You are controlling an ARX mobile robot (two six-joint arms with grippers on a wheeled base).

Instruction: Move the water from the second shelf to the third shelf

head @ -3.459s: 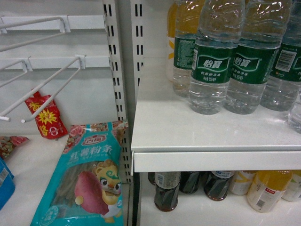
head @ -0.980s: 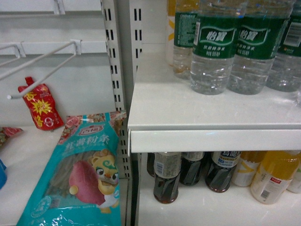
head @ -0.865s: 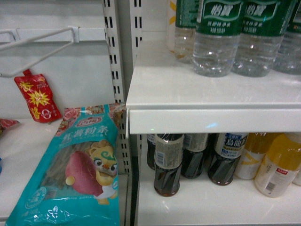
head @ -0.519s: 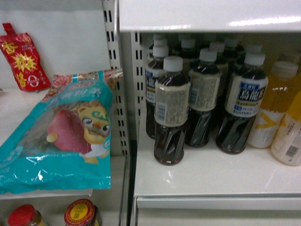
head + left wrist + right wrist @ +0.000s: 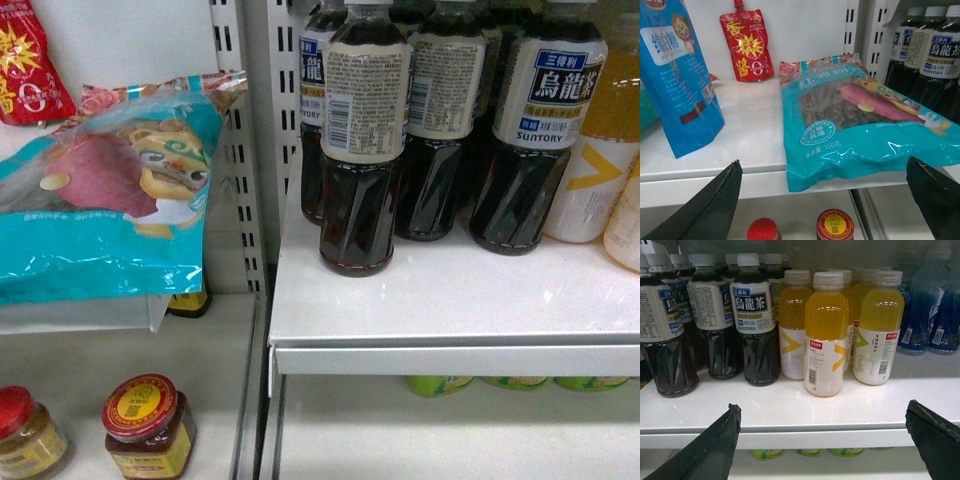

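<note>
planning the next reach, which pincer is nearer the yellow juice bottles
Right. The right pincer faces the yellow juice bottles; the left pincer faces the teal noodle bag, further left.

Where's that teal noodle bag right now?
Left in the head view: teal noodle bag overhangs its shelf edge, beside the dark tea bottles, above the red-lidded jars.

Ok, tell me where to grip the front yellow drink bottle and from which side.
Take the front yellow bottle around its middle, at the white label, coming straight from the front: it stands upright, ahead of its neighbours, before the open right claw.
</note>
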